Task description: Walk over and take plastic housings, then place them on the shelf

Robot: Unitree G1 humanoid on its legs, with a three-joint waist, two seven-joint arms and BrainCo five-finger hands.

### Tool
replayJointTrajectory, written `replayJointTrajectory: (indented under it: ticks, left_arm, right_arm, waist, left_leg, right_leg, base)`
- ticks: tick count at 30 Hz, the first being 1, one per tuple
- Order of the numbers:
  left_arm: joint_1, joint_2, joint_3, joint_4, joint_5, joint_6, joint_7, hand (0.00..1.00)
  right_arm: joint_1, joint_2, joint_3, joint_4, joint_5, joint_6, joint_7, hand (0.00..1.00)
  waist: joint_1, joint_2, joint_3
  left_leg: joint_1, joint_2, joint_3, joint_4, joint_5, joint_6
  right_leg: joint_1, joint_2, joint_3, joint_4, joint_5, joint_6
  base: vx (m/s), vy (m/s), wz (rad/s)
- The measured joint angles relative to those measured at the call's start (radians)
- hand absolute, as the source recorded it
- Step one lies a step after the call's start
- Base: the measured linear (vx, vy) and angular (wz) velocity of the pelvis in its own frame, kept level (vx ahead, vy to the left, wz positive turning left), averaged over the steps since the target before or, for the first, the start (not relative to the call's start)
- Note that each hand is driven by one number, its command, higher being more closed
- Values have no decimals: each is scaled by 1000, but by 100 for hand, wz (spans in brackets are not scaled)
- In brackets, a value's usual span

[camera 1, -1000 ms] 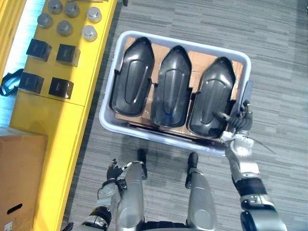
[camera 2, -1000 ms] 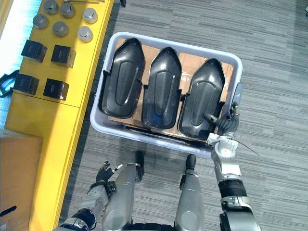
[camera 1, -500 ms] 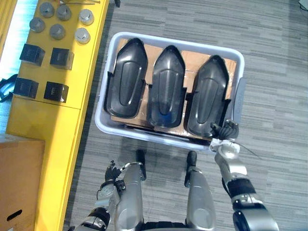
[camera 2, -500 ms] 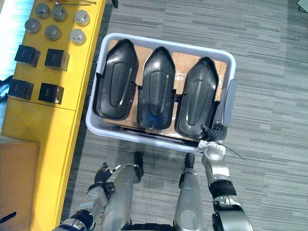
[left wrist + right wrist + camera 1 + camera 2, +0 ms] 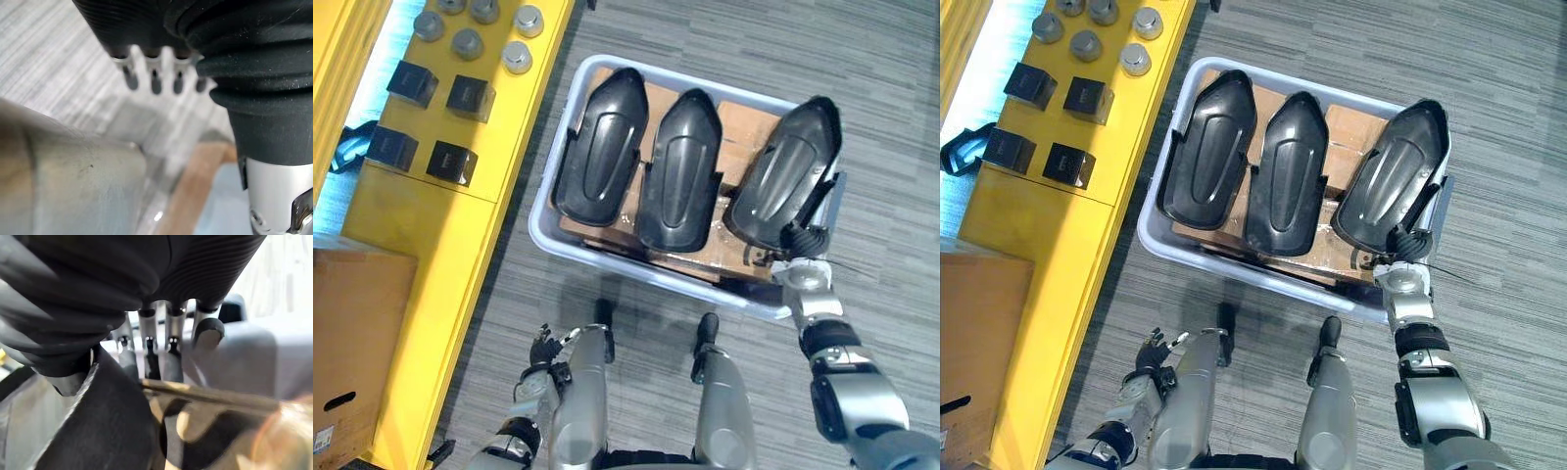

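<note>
Three black plastic housings lie side by side on cardboard in a pale bin (image 5: pixel 607 266) on the floor. The left housing (image 5: pixel 602 147) and the middle housing (image 5: pixel 680 166) lie flat. The right housing (image 5: pixel 788 171) is tilted, its far end over the bin's right rim. My right hand (image 5: pixel 800 242) is at its near end, fingers (image 5: pixel 146 352) curled over the housing's dark edge (image 5: pixel 98 431). My left hand (image 5: pixel 543 351) hangs low at the lower left, away from the bin, its fingers (image 5: pixel 154 81) straight and holding nothing.
A yellow shelf (image 5: pixel 431 225) runs along the left, close to the bin. It carries black blocks (image 5: pixel 470 96) and metal cylinders (image 5: pixel 517 57). A cardboard box (image 5: pixel 352 343) stands at its near end. Grey carpet lies to the right of the bin.
My right hand's fingers have curled onto the near end of the right housing. That housing has tipped and swung its far end to the right. The camera has shifted too.
</note>
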Motion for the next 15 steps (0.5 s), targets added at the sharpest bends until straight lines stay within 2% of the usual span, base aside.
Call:
replayJointTrajectory:
  ticks: [3,9,12,15]
  left_arm:
    - [10,-4,7,-31,0,0,-9,0]
    - [75,-27,17,-170,-1,-22,-6,0]
    - [127,-26,43,-309,2,-41,50,0]
    - [195,-14,85,-445,54,-45,174,0]
  right_arm:
    - [31,-30,5,-98,-38,32,0,100]
    - [175,-34,-2,-378,-82,40,-35,100]
    - [281,-3,-41,-529,-123,41,-67,100]
    - [383,77,-59,-596,-189,42,-99,100]
  waist:
    - [-2,0,0]
    - [-9,0,0]
    - [-7,-4,-1]
    - [-10,-25,-53]
  left_leg:
    - [14,2,0,0,0,0]
    - [119,2,9,-42,-7,-2]
    - [199,-2,22,-108,4,-15]
    - [257,-9,26,-196,32,-24]
  right_leg:
    - [15,1,0,-2,0,0]
    - [120,2,-2,-44,0,2]
    - [194,1,-3,-105,2,4]
    - [243,1,-24,-166,18,6]
  base:
    - [0,0,0]
    - [4,2,-1]
    - [51,-12,-4]
    - [105,-43,6]
